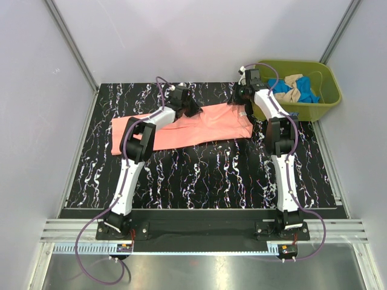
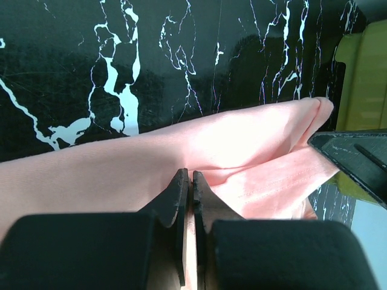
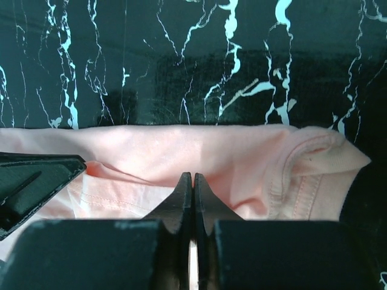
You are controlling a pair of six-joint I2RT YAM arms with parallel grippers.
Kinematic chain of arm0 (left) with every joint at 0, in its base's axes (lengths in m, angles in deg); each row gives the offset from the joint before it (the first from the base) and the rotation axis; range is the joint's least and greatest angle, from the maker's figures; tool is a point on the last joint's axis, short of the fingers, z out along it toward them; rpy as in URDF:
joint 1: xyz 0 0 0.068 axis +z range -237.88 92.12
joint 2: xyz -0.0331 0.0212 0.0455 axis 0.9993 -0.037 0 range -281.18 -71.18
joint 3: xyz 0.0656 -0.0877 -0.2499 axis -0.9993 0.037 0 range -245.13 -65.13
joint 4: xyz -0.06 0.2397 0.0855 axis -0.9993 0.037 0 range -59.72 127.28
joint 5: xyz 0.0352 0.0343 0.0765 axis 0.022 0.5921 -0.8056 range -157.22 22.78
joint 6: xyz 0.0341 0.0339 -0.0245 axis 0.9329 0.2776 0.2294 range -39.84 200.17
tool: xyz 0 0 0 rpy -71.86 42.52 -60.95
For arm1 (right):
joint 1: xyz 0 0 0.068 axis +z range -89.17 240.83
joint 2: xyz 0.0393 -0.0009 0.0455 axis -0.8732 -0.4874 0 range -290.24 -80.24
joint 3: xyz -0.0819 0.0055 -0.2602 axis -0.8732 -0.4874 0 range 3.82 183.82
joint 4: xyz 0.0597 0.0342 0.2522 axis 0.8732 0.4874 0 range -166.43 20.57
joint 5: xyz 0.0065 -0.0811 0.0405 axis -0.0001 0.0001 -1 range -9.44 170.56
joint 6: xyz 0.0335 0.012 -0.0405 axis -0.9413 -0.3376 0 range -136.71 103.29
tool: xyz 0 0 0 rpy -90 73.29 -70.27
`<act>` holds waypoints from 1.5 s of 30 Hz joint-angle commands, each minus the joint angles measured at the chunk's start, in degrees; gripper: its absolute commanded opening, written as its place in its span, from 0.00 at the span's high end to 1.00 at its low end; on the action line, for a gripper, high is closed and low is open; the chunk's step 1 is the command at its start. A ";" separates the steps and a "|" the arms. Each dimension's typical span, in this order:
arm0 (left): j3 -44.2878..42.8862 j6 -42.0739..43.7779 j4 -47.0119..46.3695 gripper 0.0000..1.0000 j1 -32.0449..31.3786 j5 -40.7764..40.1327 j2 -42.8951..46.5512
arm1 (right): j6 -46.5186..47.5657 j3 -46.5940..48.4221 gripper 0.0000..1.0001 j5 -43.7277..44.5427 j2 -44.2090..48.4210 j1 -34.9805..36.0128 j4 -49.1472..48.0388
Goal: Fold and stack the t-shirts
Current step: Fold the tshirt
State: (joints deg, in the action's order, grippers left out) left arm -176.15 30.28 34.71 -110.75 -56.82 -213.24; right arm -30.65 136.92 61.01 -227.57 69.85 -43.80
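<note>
A salmon-pink t-shirt (image 1: 199,128) lies stretched left to right across the far half of the black marbled table (image 1: 205,175). My left gripper (image 1: 192,109) sits at the shirt's far edge, near the middle. Its jaws (image 2: 189,175) are shut with pink cloth (image 2: 242,145) pinched between them. My right gripper (image 1: 237,99) is at the far right end by the collar. It is shut (image 3: 193,176) on the same shirt (image 3: 181,148). Each wrist view shows the other gripper's black finger at its edge. A blue t-shirt (image 1: 308,93) and a beige one (image 1: 293,81) lie crumpled in the tub.
An olive-green tub (image 1: 329,90) stands at the far right corner, on the table and close behind the right arm. Grey walls enclose the table on three sides. The near half of the table carries only the two arms.
</note>
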 commanded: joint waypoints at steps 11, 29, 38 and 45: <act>7.57 -0.47 -5.38 1.00 1.69 -2.83 10.40 | -0.13 -2.93 1.00 -0.49 3.98 0.30 -7.57; 3.62 -1.18 -4.60 1.00 2.75 -0.81 5.65 | -1.89 0.76 0.91 -1.28 -1.47 0.30 -12.14; 1.43 0.48 3.12 0.77 3.18 -1.77 5.21 | -2.94 10.93 0.59 -2.51 -6.48 0.30 -7.41; -2.26 10.94 15.68 0.55 4.59 -9.59 13.63 | -4.61 11.86 0.43 1.96 -0.43 0.56 1.12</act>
State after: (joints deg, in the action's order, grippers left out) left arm -174.77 35.19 45.44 -107.45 -61.30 -207.25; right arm -34.04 148.44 60.34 -234.28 70.11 -46.45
